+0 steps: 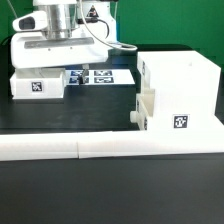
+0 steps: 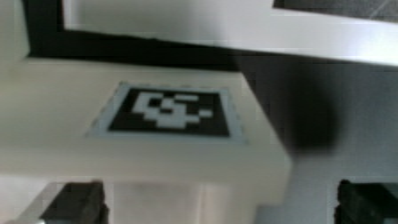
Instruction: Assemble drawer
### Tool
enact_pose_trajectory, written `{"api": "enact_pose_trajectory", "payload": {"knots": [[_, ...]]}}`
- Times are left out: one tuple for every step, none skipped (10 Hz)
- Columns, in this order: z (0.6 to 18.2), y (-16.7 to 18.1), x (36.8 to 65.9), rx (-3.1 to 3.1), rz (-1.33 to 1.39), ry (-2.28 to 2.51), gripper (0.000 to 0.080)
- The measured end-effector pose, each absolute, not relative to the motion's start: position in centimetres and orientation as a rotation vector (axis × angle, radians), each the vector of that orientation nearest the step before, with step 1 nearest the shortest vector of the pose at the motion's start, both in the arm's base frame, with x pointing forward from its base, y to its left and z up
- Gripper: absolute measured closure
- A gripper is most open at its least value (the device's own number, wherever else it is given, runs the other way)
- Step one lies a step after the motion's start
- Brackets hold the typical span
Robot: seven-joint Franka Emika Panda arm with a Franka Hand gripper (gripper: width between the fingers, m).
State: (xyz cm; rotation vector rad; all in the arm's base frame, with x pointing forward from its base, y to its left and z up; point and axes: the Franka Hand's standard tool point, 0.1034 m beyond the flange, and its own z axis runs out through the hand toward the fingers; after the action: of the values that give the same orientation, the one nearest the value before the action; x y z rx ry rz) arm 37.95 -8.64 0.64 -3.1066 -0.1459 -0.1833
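Observation:
A small white box tray (image 1: 35,86) with a black-and-white tag stands at the exterior view's left. My gripper (image 1: 43,66) hangs right over it, jaws open. In the wrist view the tray's tagged face (image 2: 169,110) fills the middle, and my gripper (image 2: 222,205) straddles it with one dark finger (image 2: 79,204) on each side; the far finger stands clear of the tray's edge. The large white casing (image 1: 182,90) with its tag stands at the exterior view's right. A second small tray (image 1: 145,105) sits at the casing's left side, partly in it.
The marker board (image 1: 95,75) lies flat between the tray and the casing. Long low white L-shaped bars (image 1: 110,147) run along the front of the table. Black table surface (image 1: 80,115) lies in between.

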Motion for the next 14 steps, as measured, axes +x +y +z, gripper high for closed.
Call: {"api": "enact_pose_trajectory", "payload": {"knots": [[0.65, -8.64, 37.9, -3.115, -0.206, -0.119, 0.0178], [0.61, -8.69, 37.77, -3.116, -0.206, -0.114, 0.0178], [0.61, -8.78, 37.75, -3.117, -0.206, -0.111, 0.0351], [0.61, -8.76, 37.76, -3.117, -0.206, -0.113, 0.0351], [0.61, -8.77, 37.77, -3.117, -0.206, -0.113, 0.0568], [0.61, -8.77, 37.77, -3.117, -0.206, -0.113, 0.0703], [0.61, -8.77, 37.78, -3.117, -0.206, -0.114, 0.0758], [0.61, -8.76, 37.78, -3.117, -0.206, -0.114, 0.0758], [0.61, -8.76, 37.78, -3.117, -0.206, -0.114, 0.0758], [0.61, -8.76, 37.78, -3.117, -0.206, -0.114, 0.0758], [0.61, -8.76, 37.77, -3.117, -0.206, -0.114, 0.0758], [0.61, -8.76, 37.77, -3.117, -0.206, -0.114, 0.0758], [0.61, -8.76, 37.77, -3.117, -0.206, -0.114, 0.0758], [0.61, -8.76, 37.78, -3.116, -0.205, -0.114, 0.0758]]}}
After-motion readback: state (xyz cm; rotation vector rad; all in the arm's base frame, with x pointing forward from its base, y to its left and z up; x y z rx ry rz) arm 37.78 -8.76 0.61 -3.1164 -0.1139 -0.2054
